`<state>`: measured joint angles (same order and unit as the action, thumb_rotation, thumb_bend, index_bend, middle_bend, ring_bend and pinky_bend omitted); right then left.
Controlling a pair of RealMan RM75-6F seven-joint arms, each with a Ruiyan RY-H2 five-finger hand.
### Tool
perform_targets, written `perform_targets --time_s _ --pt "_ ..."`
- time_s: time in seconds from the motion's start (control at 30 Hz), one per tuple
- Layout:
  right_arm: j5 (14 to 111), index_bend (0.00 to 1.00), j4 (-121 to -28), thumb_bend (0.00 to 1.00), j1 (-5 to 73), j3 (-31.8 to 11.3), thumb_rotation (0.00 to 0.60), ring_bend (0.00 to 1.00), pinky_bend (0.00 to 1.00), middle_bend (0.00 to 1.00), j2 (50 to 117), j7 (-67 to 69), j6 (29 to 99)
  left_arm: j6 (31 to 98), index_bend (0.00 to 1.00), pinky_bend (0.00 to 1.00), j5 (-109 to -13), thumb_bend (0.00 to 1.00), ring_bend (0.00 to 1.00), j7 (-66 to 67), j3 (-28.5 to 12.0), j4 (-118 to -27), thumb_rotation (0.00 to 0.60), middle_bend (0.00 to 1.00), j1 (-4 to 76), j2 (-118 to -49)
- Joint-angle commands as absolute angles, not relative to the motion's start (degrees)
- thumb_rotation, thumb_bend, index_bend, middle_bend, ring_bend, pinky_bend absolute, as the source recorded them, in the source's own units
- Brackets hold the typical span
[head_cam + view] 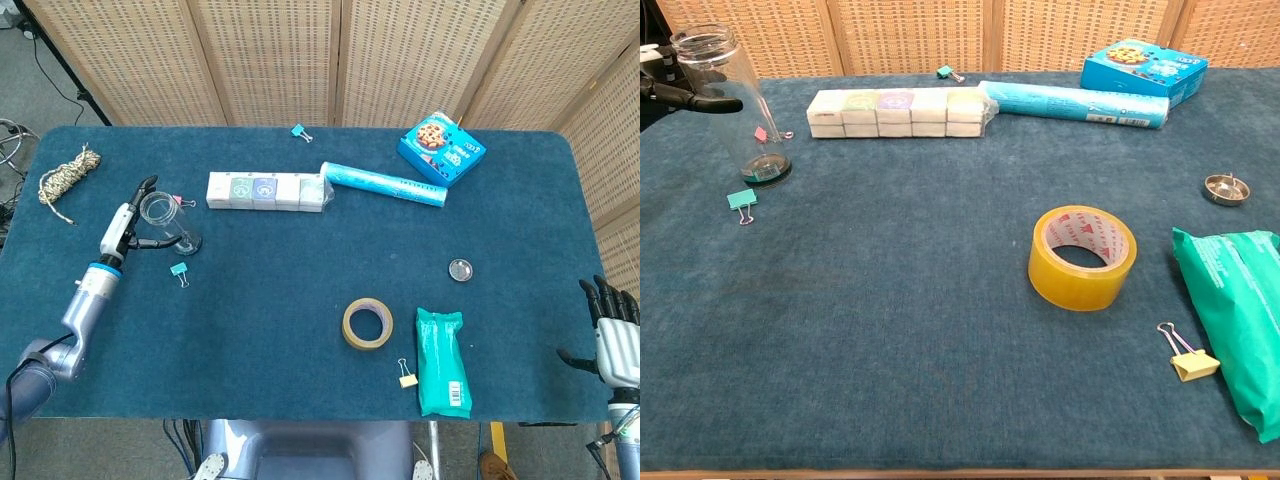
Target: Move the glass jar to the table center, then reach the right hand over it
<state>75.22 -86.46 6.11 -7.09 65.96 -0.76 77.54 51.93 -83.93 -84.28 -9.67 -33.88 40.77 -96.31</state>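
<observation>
So basically nothing on the task is done yet. The big blue counter (300, 300) has its middle patch bare, and that's where the glass jar (168, 222) has to end up, but right now it's standing upright way over on the left side, well apart from the center. Going down in size: the row of little boxes (268, 191) and the blue roll (385, 183) sit to the right of the jar and a bit farther back, then the green packet (442, 361) and the yellow tape roll (367, 323) on the near right. The left robot hand (128, 228) is right at the jar with its fingers spread around the upper part, one finger crossing in front of the glass in the chest view, but I can't tell if it's actually touching. The right robot hand (612, 336) sits off the near right edge, fingers apart, holding nothing. Left to do: grab, carry to center, then the right-hand reach. Tiny green clip (179, 271) sits just near of the jar, might get bumped.
</observation>
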Motion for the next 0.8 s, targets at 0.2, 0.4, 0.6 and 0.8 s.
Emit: perform_targets --time_s 0.2,0.4,0.6,0.8 --pt "74.80 0.00 -86.10 0.00 6.27 -7.19 0.600 0.00 0.00 0.00 66.05 -0.65 77.15 49.10 0.00 0.00 -84.36 0.00 0.00 -85.36 -8.74 -33.27 0.600 0.00 43.43 -97.14" --pt "74.56 0.00 -85.82 0.00 6.28 -7.29 0.600 0.00 0.00 0.00 65.96 -0.25 77.00 49.48 0.17 0.14 -82.36 0.18 0.07 -83.18 -10.09 -31.47 0.600 0.20 43.89 -99.23" --pt "74.72 0.00 -85.95 0.00 6.23 -7.20 0.600 0.00 0.00 0.00 65.88 -0.05 77.07 49.78 0.41 0.19 -81.54 0.33 0.19 -82.28 -10.27 -31.17 0.600 0.33 43.57 -99.82" --pt "74.74 0.00 -86.11 0.00 6.30 -7.17 0.600 0.00 0.00 0.00 65.87 0.04 76.92 50.38 0.50 0.23 -81.07 0.40 0.23 -81.85 -10.47 -31.42 0.600 0.37 43.30 -100.03"
